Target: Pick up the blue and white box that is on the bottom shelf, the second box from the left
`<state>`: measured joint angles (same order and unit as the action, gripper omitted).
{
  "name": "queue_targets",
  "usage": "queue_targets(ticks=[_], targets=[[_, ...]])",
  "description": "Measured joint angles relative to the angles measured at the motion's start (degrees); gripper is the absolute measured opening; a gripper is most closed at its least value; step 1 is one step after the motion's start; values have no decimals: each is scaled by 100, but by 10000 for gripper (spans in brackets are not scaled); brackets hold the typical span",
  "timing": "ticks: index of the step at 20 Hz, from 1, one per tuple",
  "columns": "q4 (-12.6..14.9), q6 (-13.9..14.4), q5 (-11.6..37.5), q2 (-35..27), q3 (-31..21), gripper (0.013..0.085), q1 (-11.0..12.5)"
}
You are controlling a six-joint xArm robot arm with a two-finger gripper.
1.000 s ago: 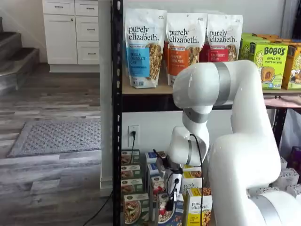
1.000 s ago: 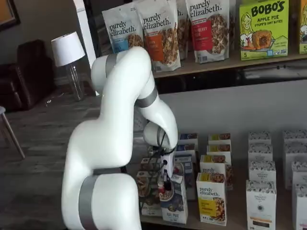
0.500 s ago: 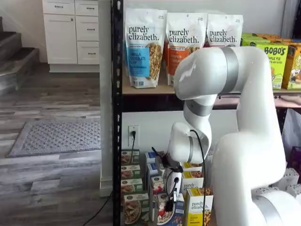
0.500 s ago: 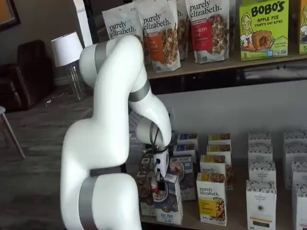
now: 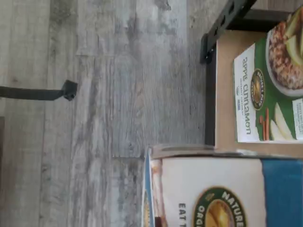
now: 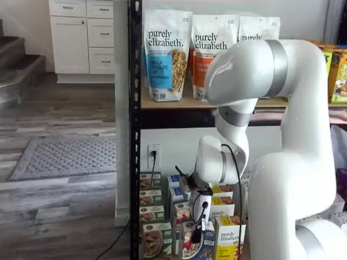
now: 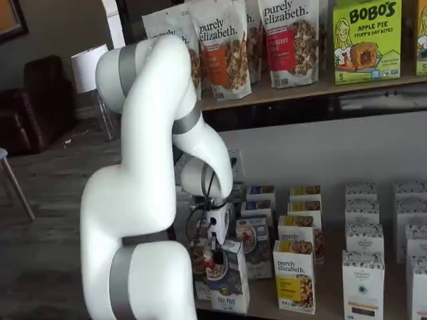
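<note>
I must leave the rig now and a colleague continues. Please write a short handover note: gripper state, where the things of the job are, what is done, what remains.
Gripper: shut on the blue and white box, gripping its top edge.
Box: in both shelf views it sits at the front of the bottom shelf, tilted out toward the room, between the green box and the yellow purely elizabeth box. The wrist view shows its top close up.
Done: approach and grasp.
Left: bring the box fully clear of the shelf. Whether its base has left the shelf cannot be told.
</note>
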<state>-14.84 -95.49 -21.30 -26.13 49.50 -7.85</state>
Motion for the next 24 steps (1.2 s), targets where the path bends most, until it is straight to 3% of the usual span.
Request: queue_targets(ticks=[5, 13, 18, 24], targets=[[237, 259, -158, 486, -357, 490, -27], [370, 440, -381, 1469, -1001, 490, -52], [950, 990, -594, 2075, -1324, 490, -74], [1213, 1294, -1085, 2621, -1486, 490, -136]])
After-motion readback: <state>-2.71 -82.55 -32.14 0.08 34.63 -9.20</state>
